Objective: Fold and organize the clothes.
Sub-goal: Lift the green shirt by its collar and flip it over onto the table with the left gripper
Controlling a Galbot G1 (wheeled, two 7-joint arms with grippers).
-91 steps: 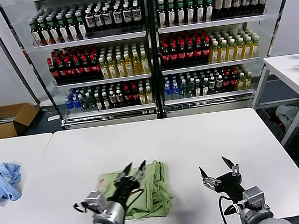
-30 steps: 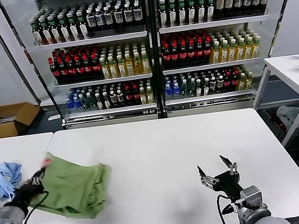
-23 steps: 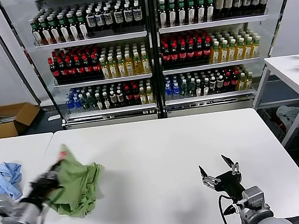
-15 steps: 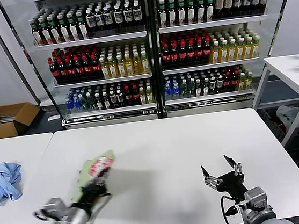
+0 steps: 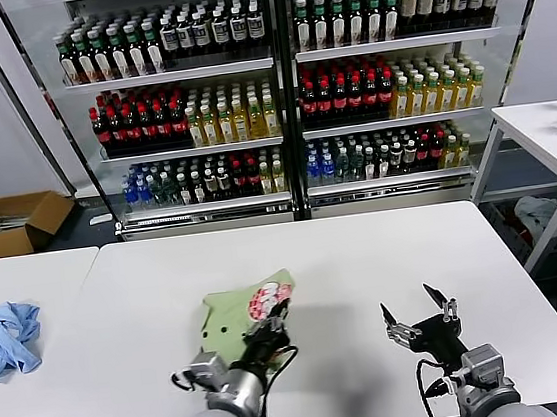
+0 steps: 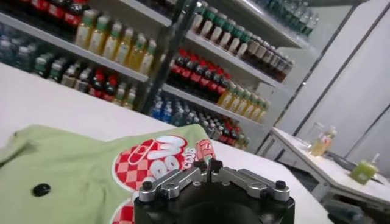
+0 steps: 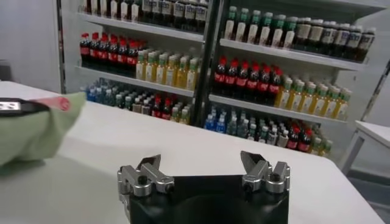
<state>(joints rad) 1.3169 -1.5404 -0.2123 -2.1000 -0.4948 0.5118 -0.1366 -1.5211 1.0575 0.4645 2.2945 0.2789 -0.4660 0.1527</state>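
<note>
The light green polo shirt (image 5: 233,317) is bunched and held up off the white table (image 5: 364,254) near its front middle, with the red-and-white checkered print (image 5: 268,299) facing up. My left gripper (image 5: 264,337) is shut on the shirt's right edge, by the print. In the left wrist view the fingertips (image 6: 209,165) meet against the green fabric (image 6: 67,176), with the print (image 6: 149,159) just beyond and a dark button (image 6: 41,189) well off to the left. My right gripper (image 5: 418,311) is open and empty over the table's front right, apart from the shirt. The right wrist view shows its spread fingers (image 7: 201,164) and the shirt's edge (image 7: 30,131) off to one side.
A crumpled light blue cloth (image 5: 2,339) lies on the adjoining table at the far left. Glass-fronted shelves of bottles (image 5: 275,88) stand behind the table. Another white table (image 5: 552,137) is at the back right. A cardboard box (image 5: 14,224) sits on the floor at the back left.
My left gripper has carried the shirt from the table's left edge, near the blue cloth, rightward to the front middle, and the print now faces up. The right gripper has barely moved.
</note>
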